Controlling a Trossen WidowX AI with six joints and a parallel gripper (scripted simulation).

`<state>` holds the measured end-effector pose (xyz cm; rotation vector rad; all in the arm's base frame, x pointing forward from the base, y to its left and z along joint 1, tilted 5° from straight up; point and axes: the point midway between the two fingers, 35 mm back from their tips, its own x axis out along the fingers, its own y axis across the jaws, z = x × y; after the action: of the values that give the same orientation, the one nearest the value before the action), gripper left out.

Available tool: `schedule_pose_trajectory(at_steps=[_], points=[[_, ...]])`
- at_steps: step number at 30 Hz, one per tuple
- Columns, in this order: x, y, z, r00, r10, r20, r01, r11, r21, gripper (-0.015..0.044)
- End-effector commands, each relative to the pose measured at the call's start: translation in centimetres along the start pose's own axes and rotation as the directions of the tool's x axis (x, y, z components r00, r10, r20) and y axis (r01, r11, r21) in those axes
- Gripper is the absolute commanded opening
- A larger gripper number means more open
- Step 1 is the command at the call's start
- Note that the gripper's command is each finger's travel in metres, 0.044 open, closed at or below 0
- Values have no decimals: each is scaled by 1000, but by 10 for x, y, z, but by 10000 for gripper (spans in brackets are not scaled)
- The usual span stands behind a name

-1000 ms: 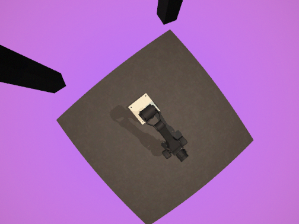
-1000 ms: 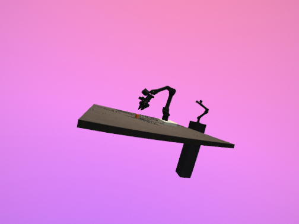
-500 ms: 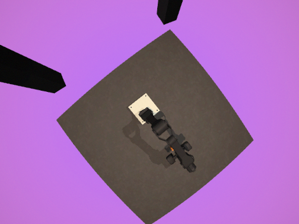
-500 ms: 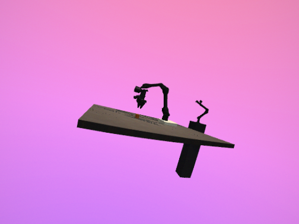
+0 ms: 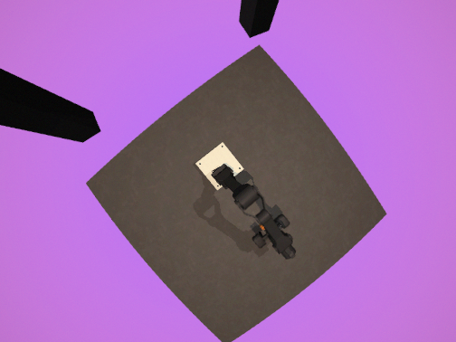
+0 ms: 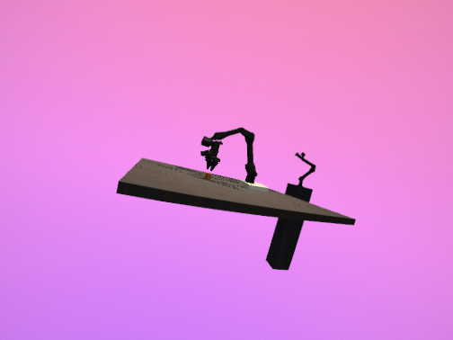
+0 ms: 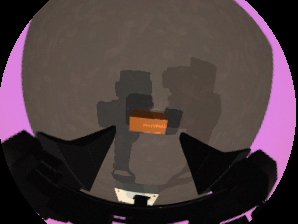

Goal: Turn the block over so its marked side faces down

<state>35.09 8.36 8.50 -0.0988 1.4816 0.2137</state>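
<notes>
The orange block (image 5: 262, 228) (image 6: 208, 176) (image 7: 148, 125) rests on the dark table (image 5: 172, 253) (image 6: 180, 191) (image 7: 75, 60). In the wrist view, pale lettering shows on its brighter face; a darker face shows along its far edge. I cannot tell for certain which face points straight up, and its underside is hidden. In the top view the arm hides part of it. My gripper (image 6: 210, 168) (image 7: 149, 132) is open and empty, pointing down above the block. In the wrist view the block appears between the two fingertips, with a gap on either side.
The arm stands on a cream base plate (image 5: 222, 154) (image 6: 258, 187) (image 7: 123, 194). Arm shadows fall around the block. A second small black arm (image 6: 310, 168) stands on a dark pillar (image 6: 288, 243) beyond the table. Another dark beam (image 5: 50, 109) lies beyond the table's left edge.
</notes>
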Motion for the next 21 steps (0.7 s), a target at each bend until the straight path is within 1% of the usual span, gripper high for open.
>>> schedule_pose_trajectory(at_steps=[1,21], points=[[8,0,-2,1000,3,-10,-3,1000,4,440],[38,0,-2,1000,3,-10,-3,1000,4,440]])
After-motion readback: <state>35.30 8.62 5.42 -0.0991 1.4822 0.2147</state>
